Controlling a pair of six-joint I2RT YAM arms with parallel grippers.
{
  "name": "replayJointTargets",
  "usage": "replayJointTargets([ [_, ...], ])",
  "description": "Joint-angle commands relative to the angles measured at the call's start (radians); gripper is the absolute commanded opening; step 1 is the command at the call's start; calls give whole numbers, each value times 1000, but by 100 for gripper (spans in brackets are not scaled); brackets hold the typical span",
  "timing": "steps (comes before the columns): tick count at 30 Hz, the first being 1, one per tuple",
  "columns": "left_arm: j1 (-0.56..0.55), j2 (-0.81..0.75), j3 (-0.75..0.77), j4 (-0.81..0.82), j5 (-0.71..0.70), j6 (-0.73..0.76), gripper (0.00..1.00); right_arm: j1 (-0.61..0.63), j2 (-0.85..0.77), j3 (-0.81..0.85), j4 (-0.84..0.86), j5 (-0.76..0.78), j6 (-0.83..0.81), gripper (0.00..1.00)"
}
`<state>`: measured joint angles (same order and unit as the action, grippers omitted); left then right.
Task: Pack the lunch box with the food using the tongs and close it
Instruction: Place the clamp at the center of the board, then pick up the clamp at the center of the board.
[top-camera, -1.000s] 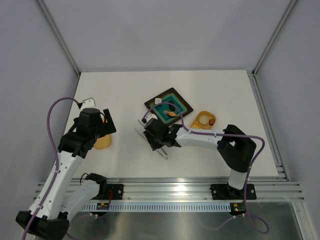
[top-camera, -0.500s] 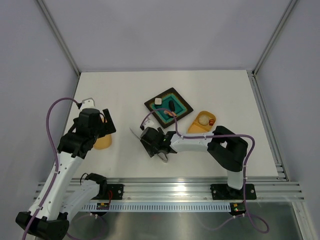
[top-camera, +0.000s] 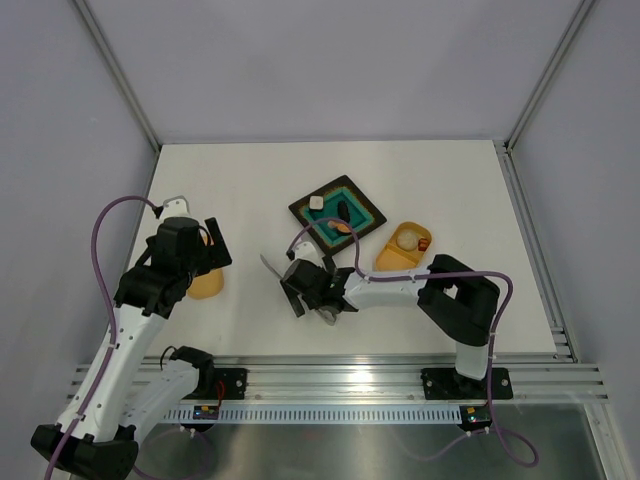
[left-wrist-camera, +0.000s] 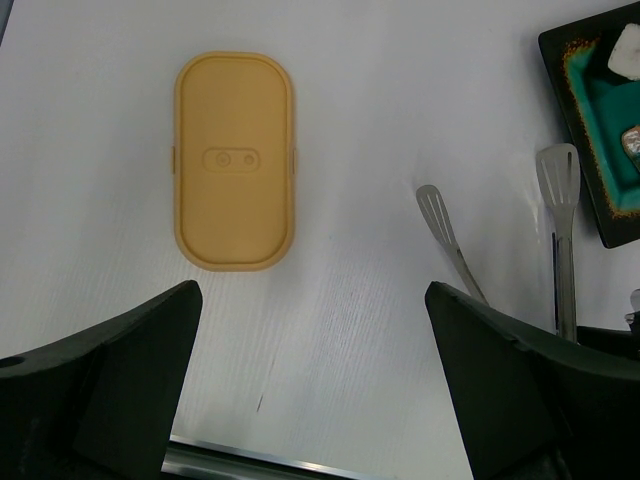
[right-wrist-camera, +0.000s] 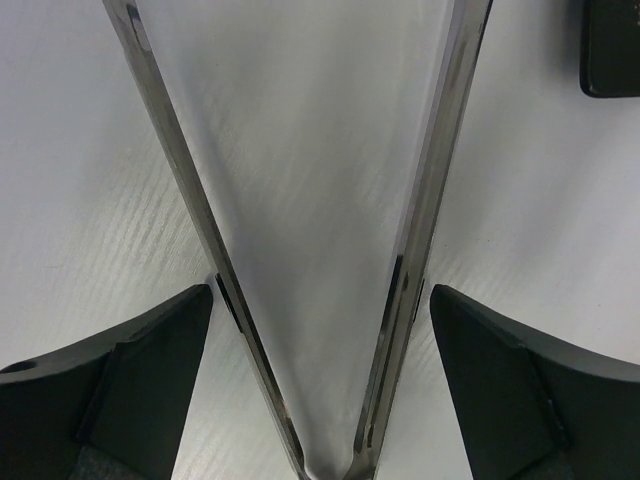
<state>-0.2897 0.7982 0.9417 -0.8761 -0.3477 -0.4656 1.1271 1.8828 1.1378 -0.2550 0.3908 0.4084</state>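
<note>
Currently my right gripper (right-wrist-camera: 320, 295) sits low, fingers spread wide either side of the tongs (right-wrist-camera: 422, 225), which lie in a V on the table (top-camera: 450, 180) near the plate (top-camera: 337, 213); I cannot tell whether either pad touches the metal. My left gripper (left-wrist-camera: 312, 300) hangs wide apart above the lid (left-wrist-camera: 234, 160). Lunch box (top-camera: 405, 245) lies uncovered just right of the plate, beige ball (top-camera: 407, 239) inside.
</note>
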Motion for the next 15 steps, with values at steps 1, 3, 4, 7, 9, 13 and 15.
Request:
replayJointTargets([
  [1,0,-7,0,25,-5,-11,99,14,-16,-61,-24,-4,50,97],
  [3,-2,-5,0,25,-4,-10,99,14,-20,-81,-12,-19,70,96],
  [4,-2,-4,0,25,-2,-10,99,14,-24,-84,-7,-24,73,95],
  [7,-2,-7,-3,25,-2,-11,99,20,-14,-90,-4,-29,84,94],
  [9,-2,-5,-4,28,1,-13,99,30,-4,-78,-24,-11,96,92],
  [13,0,-5,-6,26,3,-15,99,46,28,-67,-35,5,110,87],
  [15,-2,-11,-7,25,3,-15,99,49,44,-62,-38,10,128,83],
])
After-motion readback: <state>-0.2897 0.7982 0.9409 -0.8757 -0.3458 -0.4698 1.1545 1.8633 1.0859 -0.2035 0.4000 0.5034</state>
